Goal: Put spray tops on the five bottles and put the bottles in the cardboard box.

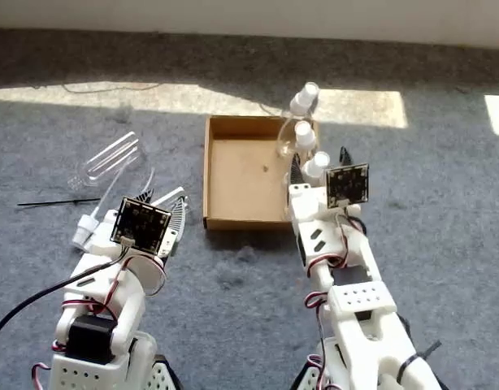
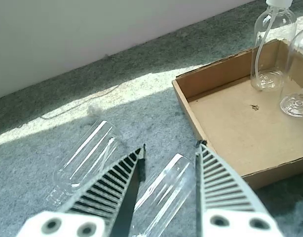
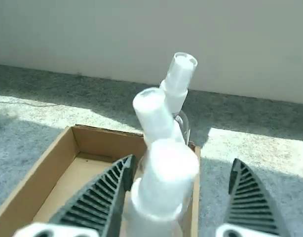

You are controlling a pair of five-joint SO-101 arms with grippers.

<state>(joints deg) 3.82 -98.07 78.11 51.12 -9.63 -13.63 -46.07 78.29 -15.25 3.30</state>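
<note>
Right wrist view crops nearest bottle (image 3: 161,197), probably capped.

A: Where are you seeing the capped ones?
B: Three clear plastic bottles with white spray tops (image 1: 302,134) are standing upright in your shallow brown cardboard box (image 1: 207,175); two open clear bottles (image 1: 111,158) are lying outside it.
</note>
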